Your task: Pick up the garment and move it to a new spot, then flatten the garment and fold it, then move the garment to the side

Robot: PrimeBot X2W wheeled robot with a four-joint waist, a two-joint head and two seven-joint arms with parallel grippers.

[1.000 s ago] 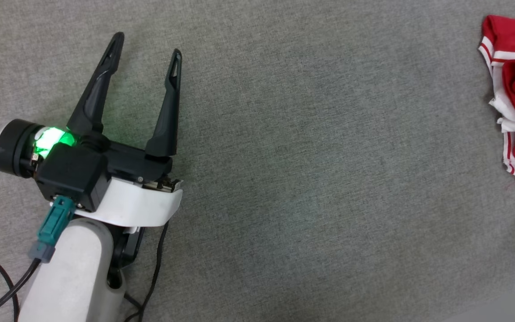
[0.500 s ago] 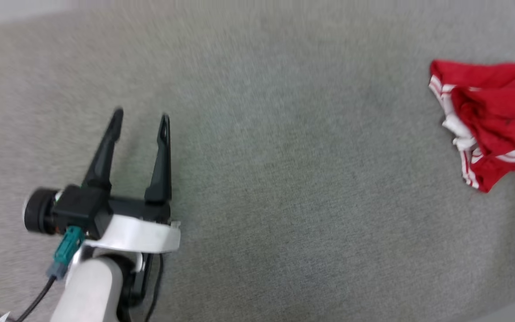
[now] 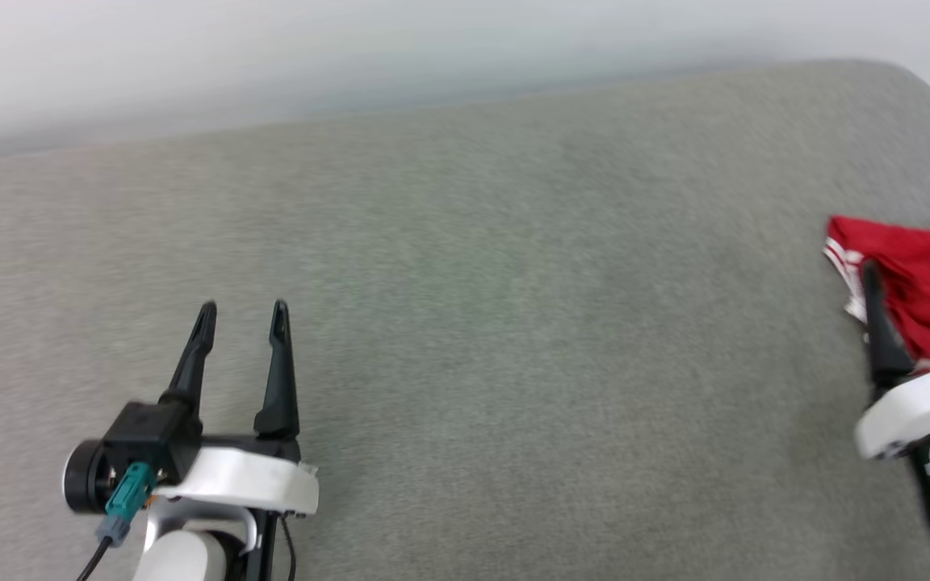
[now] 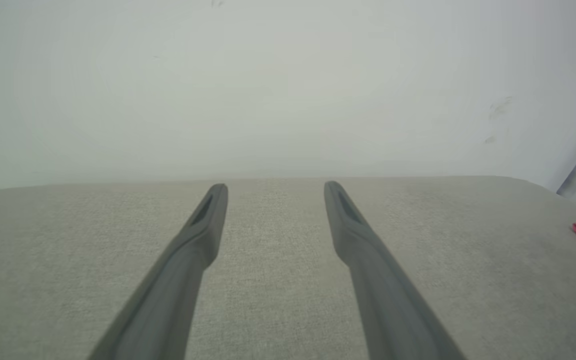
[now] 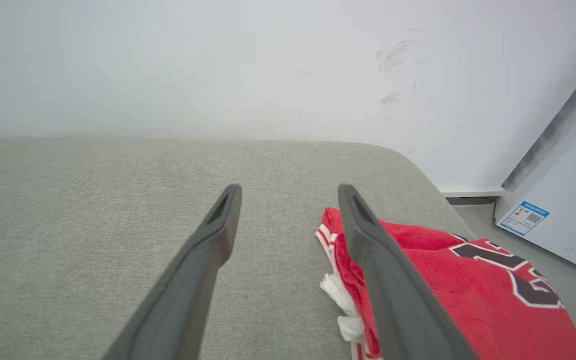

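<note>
Grey cushion (image 3: 513, 323) holds garment (image 3: 905, 244) near right edge.

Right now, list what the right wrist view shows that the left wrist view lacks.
Right wrist view: the garment close up, crumpled, its black-and-white number visible, by the open right gripper; a white cabinet with a blue label. Left wrist view: the open left gripper over the grey cushion, the garment a red scrap at the right edge. Both: cushion, garment, white wall.
</note>
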